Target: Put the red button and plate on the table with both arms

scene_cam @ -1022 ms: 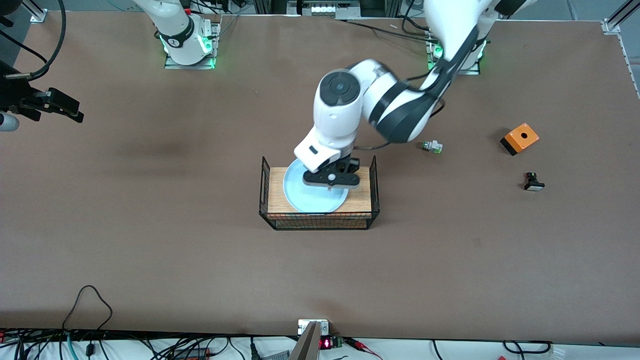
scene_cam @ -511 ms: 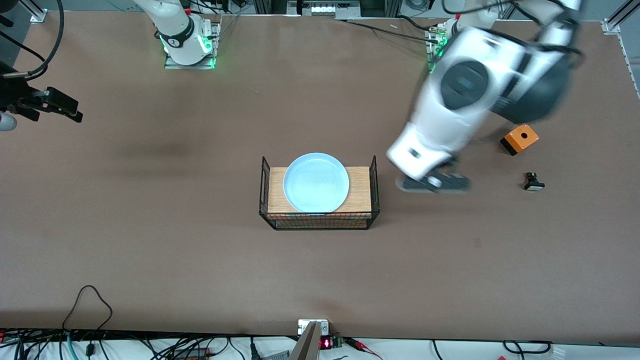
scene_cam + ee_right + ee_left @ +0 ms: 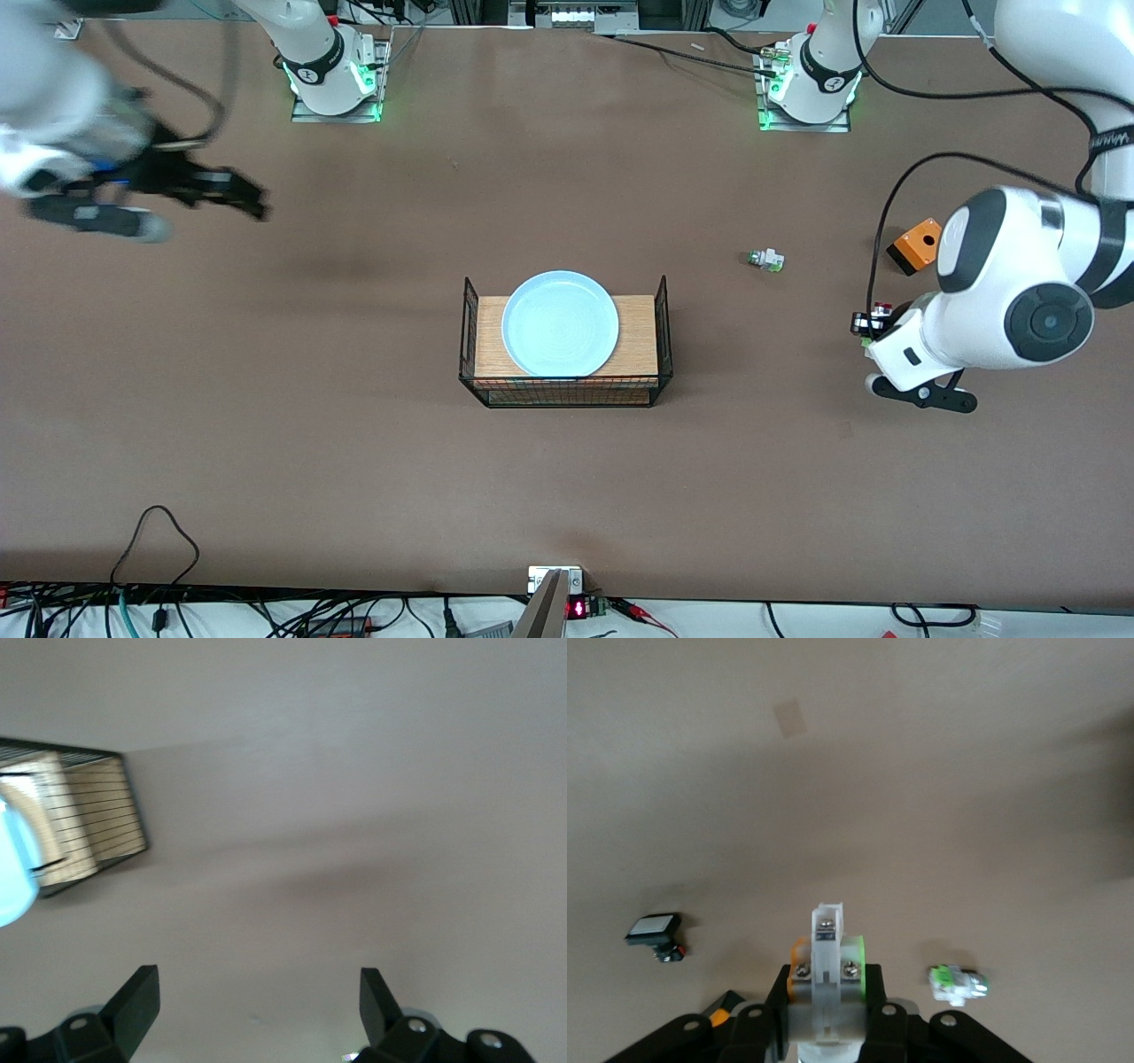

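The light blue plate (image 3: 560, 322) lies on the wooden board of a wire rack (image 3: 657, 319) at mid-table. It also shows at the edge of the right wrist view (image 3: 12, 870). My left gripper (image 3: 872, 324) is shut on the red button (image 3: 878, 311), holding it above the table (image 3: 354, 461) near the orange box. In the left wrist view the button's white-grey body (image 3: 827, 957) sits between the shut fingers of the left gripper (image 3: 827, 1014). My right gripper (image 3: 232, 190) is open and empty (image 3: 257, 985), in the air toward the right arm's end of the table.
A green-capped switch (image 3: 765, 260) lies on the table between the rack and the left gripper, also seen in the left wrist view (image 3: 959, 983). An orange box (image 3: 918, 243) sits by the left arm. A black switch with a white cap (image 3: 654, 928) lies nearby.
My left gripper has left the plate and swung to the left arm's end of the table with the button. My right arm has moved in from the table's edge.
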`<state>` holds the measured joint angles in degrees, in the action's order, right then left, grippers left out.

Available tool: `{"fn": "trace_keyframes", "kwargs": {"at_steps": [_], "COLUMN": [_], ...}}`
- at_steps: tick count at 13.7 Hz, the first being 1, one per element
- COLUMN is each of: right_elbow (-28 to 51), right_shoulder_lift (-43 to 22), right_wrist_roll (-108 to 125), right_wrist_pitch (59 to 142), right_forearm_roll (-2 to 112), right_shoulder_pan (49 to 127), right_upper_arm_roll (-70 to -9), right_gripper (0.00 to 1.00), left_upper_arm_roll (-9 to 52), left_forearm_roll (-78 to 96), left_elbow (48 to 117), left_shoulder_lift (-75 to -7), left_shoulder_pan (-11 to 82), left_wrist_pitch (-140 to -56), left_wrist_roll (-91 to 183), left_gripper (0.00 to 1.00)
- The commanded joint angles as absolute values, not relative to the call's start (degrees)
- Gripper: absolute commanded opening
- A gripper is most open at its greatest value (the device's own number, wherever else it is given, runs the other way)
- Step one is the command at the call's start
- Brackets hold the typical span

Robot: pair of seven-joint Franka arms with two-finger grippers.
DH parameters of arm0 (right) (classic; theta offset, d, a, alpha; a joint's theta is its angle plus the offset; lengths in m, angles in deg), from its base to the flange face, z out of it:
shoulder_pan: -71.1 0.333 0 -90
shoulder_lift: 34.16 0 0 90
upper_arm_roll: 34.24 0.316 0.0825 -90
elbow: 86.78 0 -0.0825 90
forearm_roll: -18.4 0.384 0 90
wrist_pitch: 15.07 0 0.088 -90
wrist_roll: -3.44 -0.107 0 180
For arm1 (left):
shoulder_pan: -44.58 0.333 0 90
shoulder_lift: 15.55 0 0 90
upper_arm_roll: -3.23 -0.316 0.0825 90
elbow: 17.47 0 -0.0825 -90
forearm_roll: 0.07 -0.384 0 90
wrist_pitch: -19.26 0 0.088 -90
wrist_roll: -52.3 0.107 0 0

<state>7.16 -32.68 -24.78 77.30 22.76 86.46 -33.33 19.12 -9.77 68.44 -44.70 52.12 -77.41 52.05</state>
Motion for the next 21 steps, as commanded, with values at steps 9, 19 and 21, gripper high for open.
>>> {"fn": "trace_keyframes", "kwargs": {"at_steps": [9, 19, 21], "right_elbow": [5.7, 5.7, 5.8], "right_shoulder_lift": [-19.3, -6.4, -5.6], "right_wrist_roll": [-62.8, -83.1, -83.2], "right_wrist_pitch": [100.0, 111.9, 112.4], "right_forearm_roll": [25.9, 25.4, 25.3], "right_shoulder_pan": [108.3, 109.3, 109.5], "right_upper_arm_roll": [-34.1, -34.3, -34.3], "right_gripper": [1.0, 1.0, 0.99], "left_upper_arm_roll": [19.3, 27.1, 28.5], "left_forearm_roll": [-16.2, -15.5, -15.2], "left_elbow": [98.2, 81.4, 74.3], "left_shoulder_lift": [-43.6, -35.4, -33.7], "left_shoulder_pan": [58.3, 57.9, 57.9], "left_wrist_pitch": [-115.1, -83.6, -74.6], "left_wrist_roll": [53.3, 52.3, 52.4], "left_gripper": [0.39, 1.0, 1.0]}}
